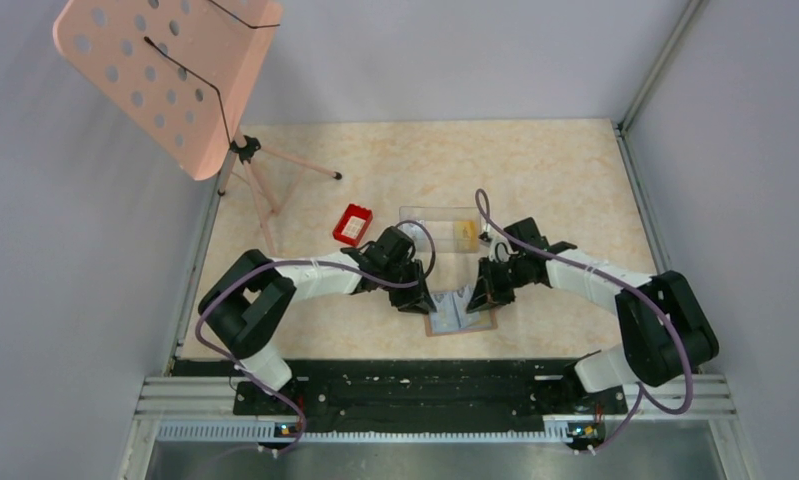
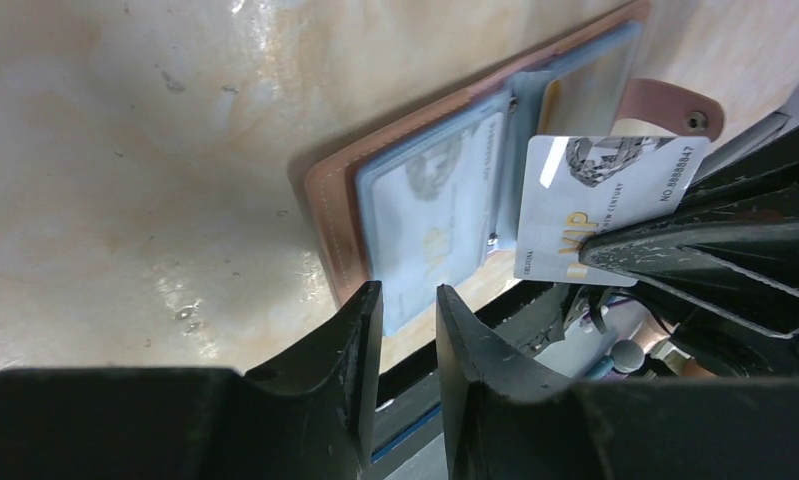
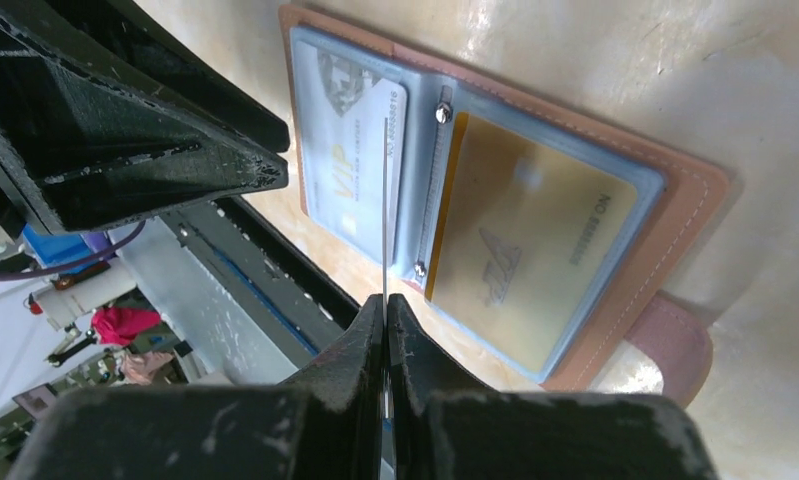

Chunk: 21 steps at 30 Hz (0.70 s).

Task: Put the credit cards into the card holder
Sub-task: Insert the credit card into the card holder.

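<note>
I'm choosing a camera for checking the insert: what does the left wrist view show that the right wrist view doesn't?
Left wrist only: the printed face of the held pale card, and the open gap of the left gripper. Right wrist only: that card edge-on in the shut right gripper, and the whole face of the orange card. Both: the open card holder with a second pale card already sleeved.
</note>
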Motion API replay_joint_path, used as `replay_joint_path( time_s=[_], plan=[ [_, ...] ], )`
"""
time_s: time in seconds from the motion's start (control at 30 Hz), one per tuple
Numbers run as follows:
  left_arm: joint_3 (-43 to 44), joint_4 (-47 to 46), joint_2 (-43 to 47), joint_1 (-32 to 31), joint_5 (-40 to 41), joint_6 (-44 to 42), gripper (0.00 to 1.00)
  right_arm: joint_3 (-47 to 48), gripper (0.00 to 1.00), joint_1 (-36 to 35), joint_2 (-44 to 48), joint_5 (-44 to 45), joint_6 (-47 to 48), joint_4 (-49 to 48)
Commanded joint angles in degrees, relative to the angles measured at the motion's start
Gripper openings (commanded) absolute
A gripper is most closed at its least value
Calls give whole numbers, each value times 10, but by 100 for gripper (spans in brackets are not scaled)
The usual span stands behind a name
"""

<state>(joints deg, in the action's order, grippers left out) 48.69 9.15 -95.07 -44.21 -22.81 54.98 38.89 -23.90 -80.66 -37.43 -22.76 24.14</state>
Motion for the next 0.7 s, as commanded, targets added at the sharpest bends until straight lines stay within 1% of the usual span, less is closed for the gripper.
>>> replay_joint_path(
  time_s=[0.0, 0.23, 0.27, 0.37, 0.43, 0.53, 0.67],
  plan=[
    [36, 32, -16, -4, 18, -27, 32, 0, 0, -6, -22, -12, 3, -36],
    [70, 45, -53, -10, 9, -44, 31, 8, 0, -8, -65, -12, 14, -33],
    [74, 45, -55, -10, 7, -45, 29, 9, 0, -7, -67, -11, 15, -32],
    [87, 50, -57, -11, 3, -51, 18, 12, 0, -8, -72, -11, 17, -29],
    [92, 53, -50, -11, 3, -54, 14, 15, 0, -8, -74, -10, 19, -27],
    [104, 61, -36, -12, 6, -58, 10, 22, 0, -9, -74, -8, 22, -20],
    [122, 75, -30, -15, 0, -62, 9, 27, 0, -10, -75, -6, 26, -11]
  ],
)
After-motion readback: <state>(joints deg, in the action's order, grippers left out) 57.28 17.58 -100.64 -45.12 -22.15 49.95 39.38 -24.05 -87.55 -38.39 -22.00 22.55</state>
